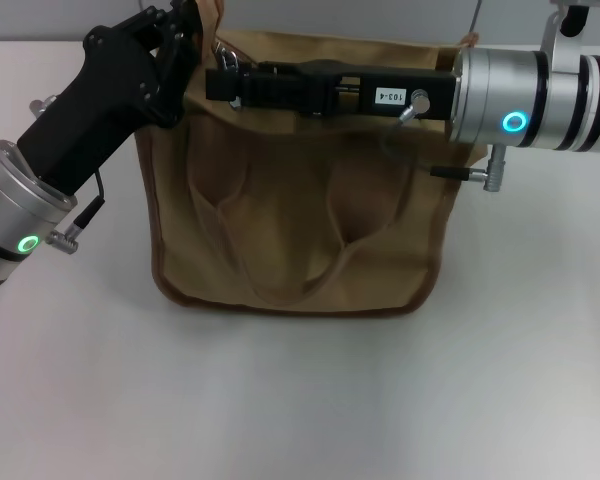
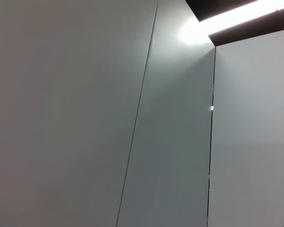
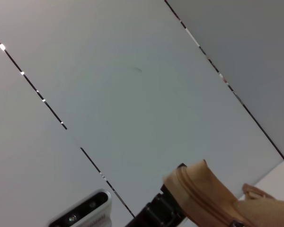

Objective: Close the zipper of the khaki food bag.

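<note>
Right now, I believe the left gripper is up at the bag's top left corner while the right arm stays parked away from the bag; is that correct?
Not quite. The left gripper is at the top left corner of the khaki food bag, but the right arm is not parked: the head view shows the right gripper stretched across the bag's top edge.

A white table (image 1: 300, 400) carries the khaki food bag (image 1: 300, 240).
</note>
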### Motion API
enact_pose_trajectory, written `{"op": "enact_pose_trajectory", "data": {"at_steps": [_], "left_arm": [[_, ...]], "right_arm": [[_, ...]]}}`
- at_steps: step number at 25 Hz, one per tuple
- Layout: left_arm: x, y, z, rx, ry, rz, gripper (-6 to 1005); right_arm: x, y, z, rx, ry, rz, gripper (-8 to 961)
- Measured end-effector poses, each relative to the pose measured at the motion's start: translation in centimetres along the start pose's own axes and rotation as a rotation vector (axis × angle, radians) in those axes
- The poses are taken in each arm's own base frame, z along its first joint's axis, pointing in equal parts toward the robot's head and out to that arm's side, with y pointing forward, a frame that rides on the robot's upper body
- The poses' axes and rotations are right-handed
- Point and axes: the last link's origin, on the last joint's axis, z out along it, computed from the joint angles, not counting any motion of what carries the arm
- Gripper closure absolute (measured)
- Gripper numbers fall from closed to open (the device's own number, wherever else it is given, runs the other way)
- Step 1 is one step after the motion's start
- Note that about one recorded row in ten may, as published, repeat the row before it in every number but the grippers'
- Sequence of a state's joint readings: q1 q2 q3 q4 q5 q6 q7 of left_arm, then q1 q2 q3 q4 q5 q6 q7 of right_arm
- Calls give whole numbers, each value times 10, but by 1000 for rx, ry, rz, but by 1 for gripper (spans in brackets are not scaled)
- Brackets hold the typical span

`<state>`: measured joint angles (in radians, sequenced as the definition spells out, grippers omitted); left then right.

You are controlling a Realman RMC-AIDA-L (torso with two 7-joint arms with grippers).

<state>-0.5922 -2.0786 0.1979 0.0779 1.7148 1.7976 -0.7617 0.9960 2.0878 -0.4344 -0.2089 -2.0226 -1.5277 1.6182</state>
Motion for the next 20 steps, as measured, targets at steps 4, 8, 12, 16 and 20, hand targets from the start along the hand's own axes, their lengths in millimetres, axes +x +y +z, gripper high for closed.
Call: {"op": "enact_pose_trajectory", "data": {"at_steps": [4, 8, 12, 16, 20], "left_arm": [[0, 0, 0, 1, -1, -1, 964], [0, 0, 0, 0, 0, -1, 964], [0, 1, -1, 1, 2, -4, 963], [0, 1, -3, 4, 2, -6, 963], [-1, 2, -3, 7, 4, -10, 963]], "right_arm": [[3, -2, 1, 13, 23, -3, 425], [5, -2, 3, 15, 39, -8, 469], [4, -4, 4, 32, 36, -10, 512], [4, -4, 4, 33, 35, -10, 599], [5, -4, 4, 32, 36, -10, 686]]}}
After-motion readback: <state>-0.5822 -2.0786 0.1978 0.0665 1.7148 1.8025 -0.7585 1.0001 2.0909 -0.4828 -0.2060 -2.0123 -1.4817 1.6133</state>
